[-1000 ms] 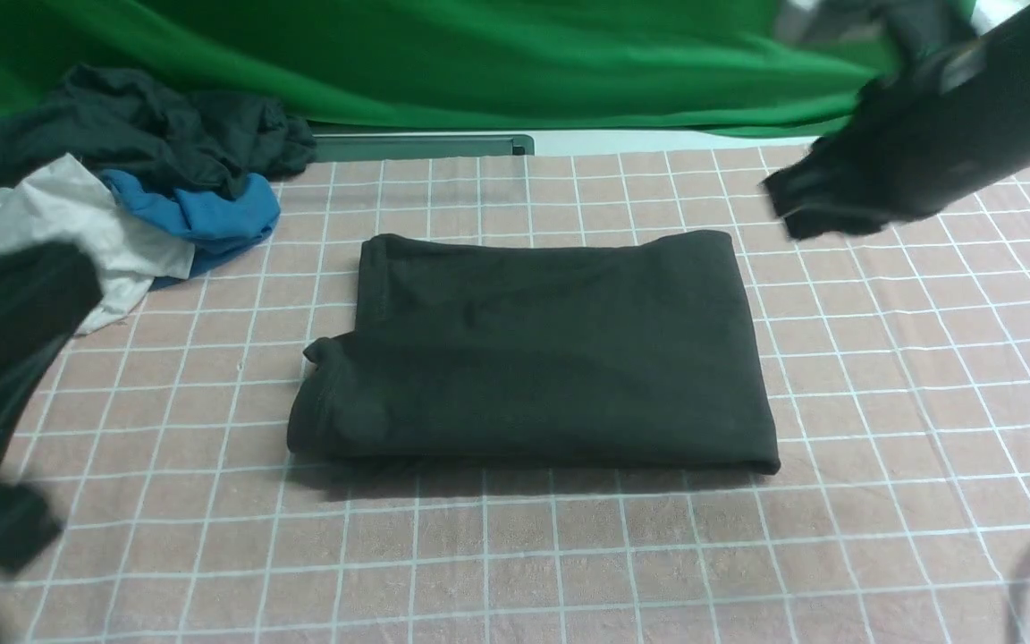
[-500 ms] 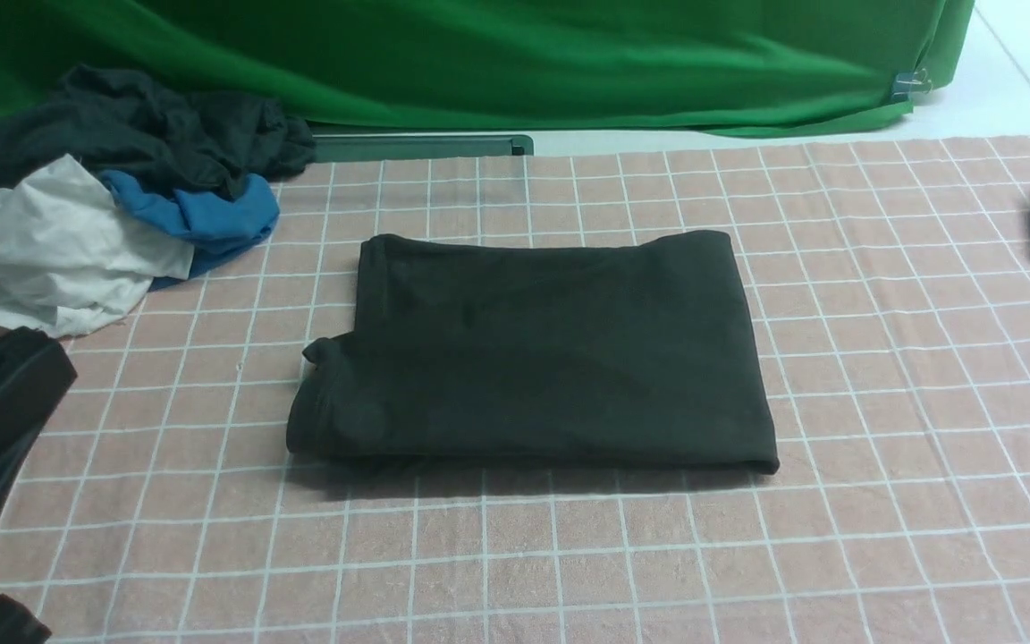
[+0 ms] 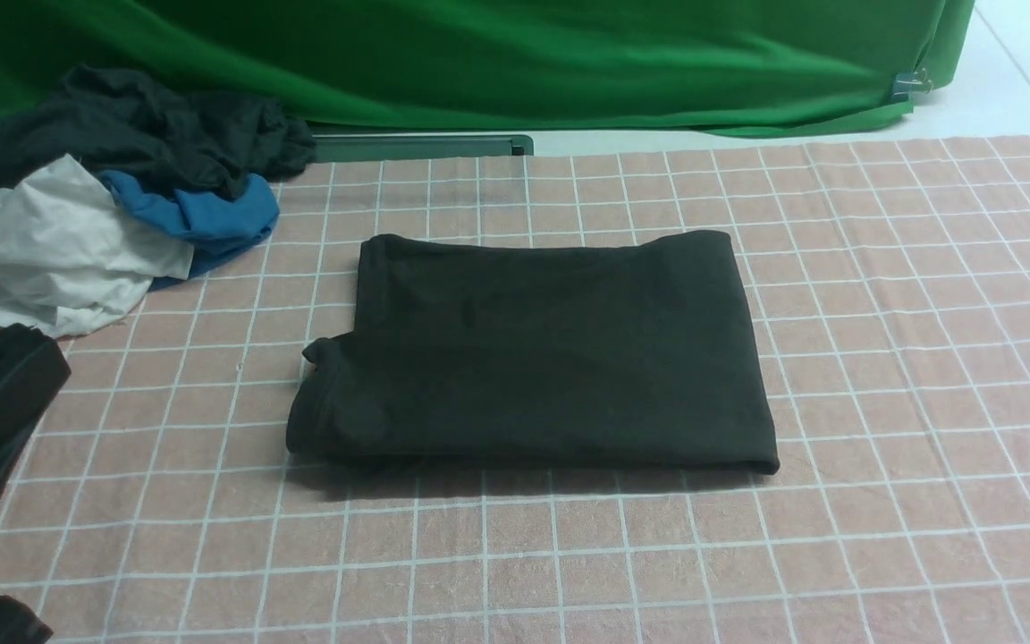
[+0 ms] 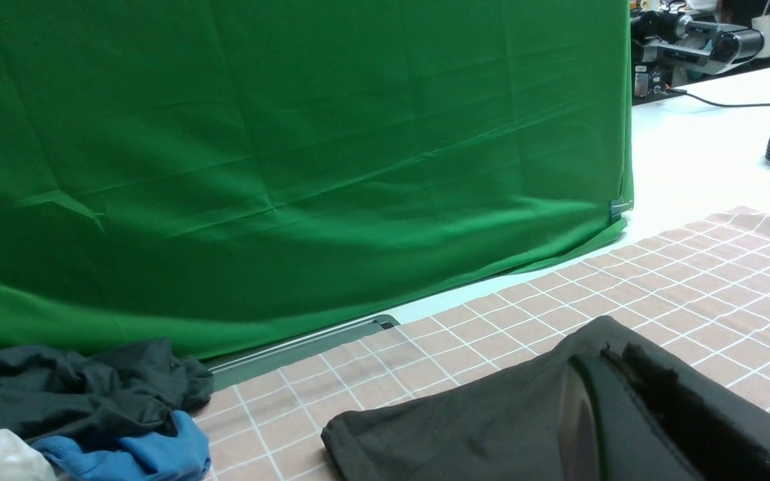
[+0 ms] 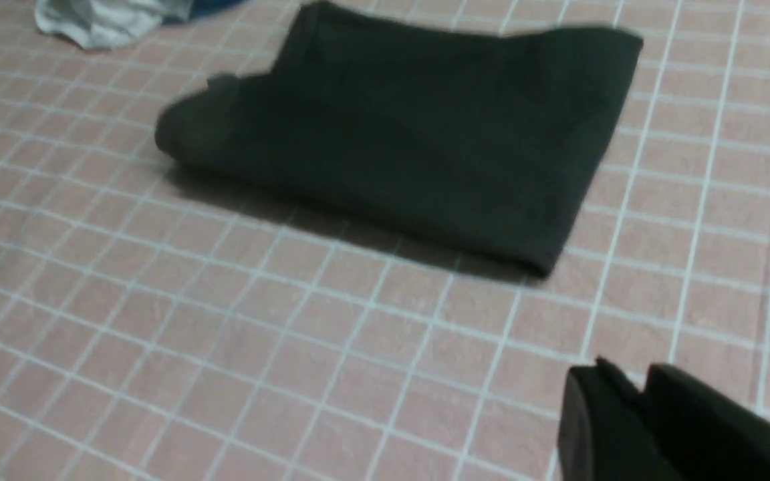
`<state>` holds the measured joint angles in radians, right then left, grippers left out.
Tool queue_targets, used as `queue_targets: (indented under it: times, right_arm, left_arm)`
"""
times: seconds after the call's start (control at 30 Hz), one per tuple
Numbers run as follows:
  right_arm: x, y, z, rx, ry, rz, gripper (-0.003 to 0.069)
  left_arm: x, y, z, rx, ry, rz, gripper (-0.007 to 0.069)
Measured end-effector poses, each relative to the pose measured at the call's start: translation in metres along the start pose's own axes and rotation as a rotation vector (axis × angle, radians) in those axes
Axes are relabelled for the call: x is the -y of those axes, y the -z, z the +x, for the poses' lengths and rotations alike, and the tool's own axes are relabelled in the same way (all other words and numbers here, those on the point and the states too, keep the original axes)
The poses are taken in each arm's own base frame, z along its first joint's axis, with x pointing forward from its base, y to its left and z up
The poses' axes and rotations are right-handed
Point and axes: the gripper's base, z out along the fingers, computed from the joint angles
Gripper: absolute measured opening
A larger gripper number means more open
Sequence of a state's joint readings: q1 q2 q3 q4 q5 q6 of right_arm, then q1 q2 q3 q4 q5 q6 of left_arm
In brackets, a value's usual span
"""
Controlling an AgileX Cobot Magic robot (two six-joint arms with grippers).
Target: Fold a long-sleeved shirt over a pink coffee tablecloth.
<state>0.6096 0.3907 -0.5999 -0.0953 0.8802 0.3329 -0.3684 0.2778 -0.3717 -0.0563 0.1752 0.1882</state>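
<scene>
The long-sleeved shirt (image 3: 537, 349) lies folded mid pink coffee tablecloth (image 3: 882, 376), print hidden. Left gripper (image 4: 615, 357) clenched, empty; right gripper (image 5: 639, 387) nearly closed, empty. Crumpled clothes (image 3: 113, 188) at ten o'clock.

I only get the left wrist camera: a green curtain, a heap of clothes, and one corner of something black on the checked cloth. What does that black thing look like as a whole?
Observer: The front view shows all of it. It is the long-sleeved shirt, folded into a flat rectangle in the middle of the pink coffee tablecloth, with nothing touching it.
Operator: And the other arm? I see no sign of it.
Observer: Only the right wrist view shows it. The right gripper is over bare tablecloth, apart from the shirt's nearest corner, and no cloth is between its fingers.
</scene>
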Motion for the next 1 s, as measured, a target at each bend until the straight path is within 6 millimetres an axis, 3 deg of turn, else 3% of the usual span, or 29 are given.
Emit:
queue_targets:
  times: [0.13,0.4,0.53,0.7,0.9,1.0]
  right_arm:
    - [0.002,-0.006,0.01,-0.028,0.002,0.008,0.0093]
    - [0.004,-0.007,0.007,0.005,0.03,0.029,0.0093]
    - [0.011,-0.019,0.01,0.149,0.011,0.083,0.0033]
    - [0.032,-0.044,0.042,0.377,-0.038,0.215,0.0027]
    - [0.046,-0.055,0.086,0.495,-0.066,0.316,0.0026]
    - [0.047,-0.056,0.094,0.526,-0.069,0.337,0.0025]
  left_arm:
    - [0.0,0.0,0.0,0.0,-0.001,0.0,0.0017]
    - [0.0,0.0,0.0,0.0,-0.002,0.0,0.0017]
    - [0.0,0.0,0.0,0.0,-0.003,-0.001,0.0018]
    - [0.0,0.0,0.0,0.001,-0.004,-0.001,0.0018]
    - [0.0,0.0,0.0,0.001,-0.007,-0.001,0.0018]
    - [0.0,0.0,0.0,0.001,-0.007,-0.001,0.0018]
